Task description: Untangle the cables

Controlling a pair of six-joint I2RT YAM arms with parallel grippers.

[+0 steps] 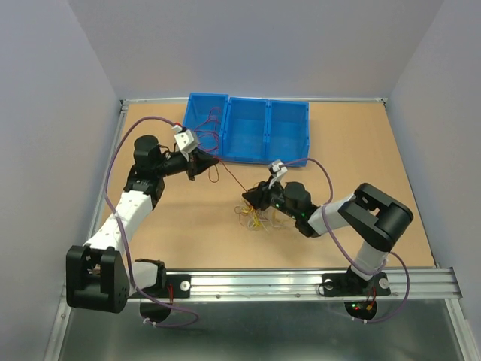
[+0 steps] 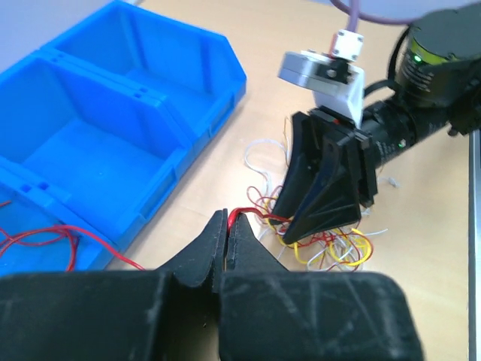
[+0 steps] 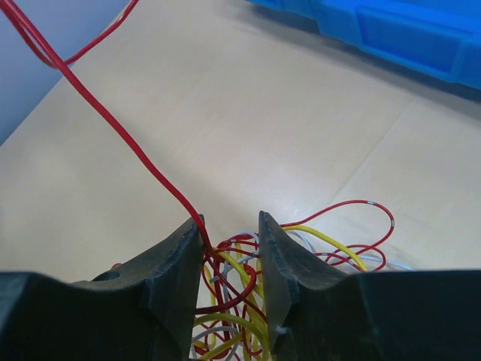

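Observation:
The cables [image 1: 259, 219] lie as a small tangle of thin red, yellow and white wires on the table, right of centre. My left gripper [image 1: 213, 160] is shut on one red wire [image 1: 231, 179], which runs taut from its tips down to the tangle. In the left wrist view the fingertips [image 2: 228, 219] pinch that red wire [image 2: 252, 213]. My right gripper [image 1: 248, 199] sits on the tangle, open. In the right wrist view its jaws [image 3: 229, 226] straddle the wires [image 3: 240, 278], and the taut red wire [image 3: 128, 143] rises along the left finger.
A row of three blue bins [image 1: 248, 128] stands at the back of the table, just behind the left gripper. A loose red wire [image 2: 45, 241] lies in the nearest bin [image 2: 188, 83]. Grey walls enclose the table, with a metal rail along the near edge.

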